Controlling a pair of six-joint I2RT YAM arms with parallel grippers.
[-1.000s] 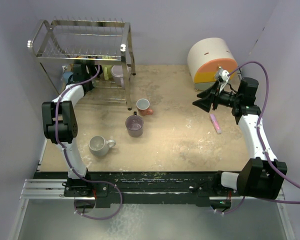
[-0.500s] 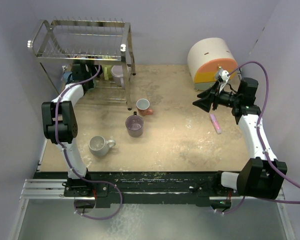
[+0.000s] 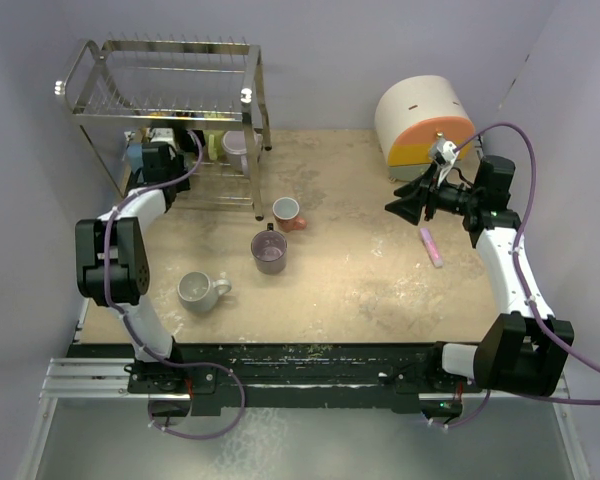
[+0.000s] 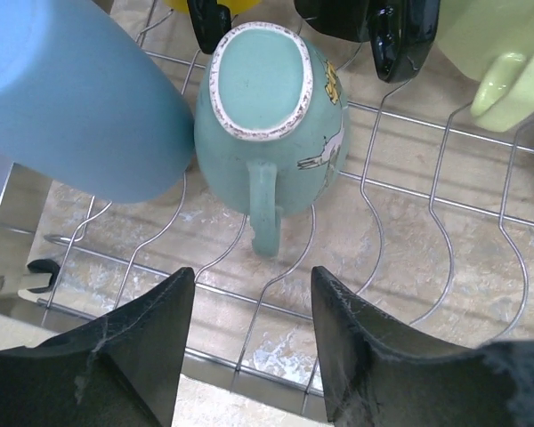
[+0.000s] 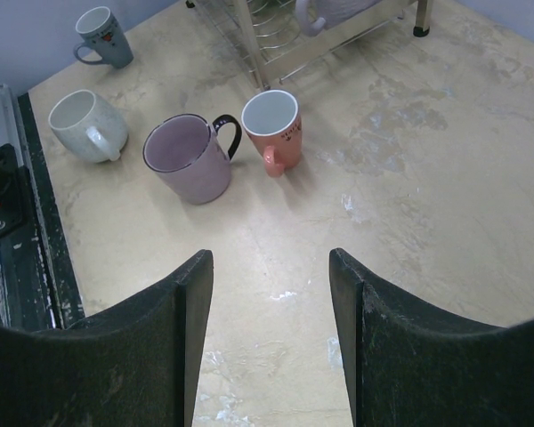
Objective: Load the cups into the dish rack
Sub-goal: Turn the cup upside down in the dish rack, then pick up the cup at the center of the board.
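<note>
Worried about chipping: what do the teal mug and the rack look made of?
Teal mug: apparently glazed ceramic. The sides are glossy, and a rough, speckled, unglazed ring runs round its upturned base.
Rack: looks like polished metal wire, with thin, shiny silver rods that catch the light.

No readable words, numbers or brand names anywhere. Only a small dark print just under the rim of the salmon mug (image 5: 271, 129), too blurred to make out, and a dark-and-red mark on the grey mug (image 5: 104, 37), equally illegible. On the upturned teal mug (image 4: 267, 116) in the dish rack (image 3: 160, 80), far left, just a printed white-and-yellow figure, not lettering.
</note>
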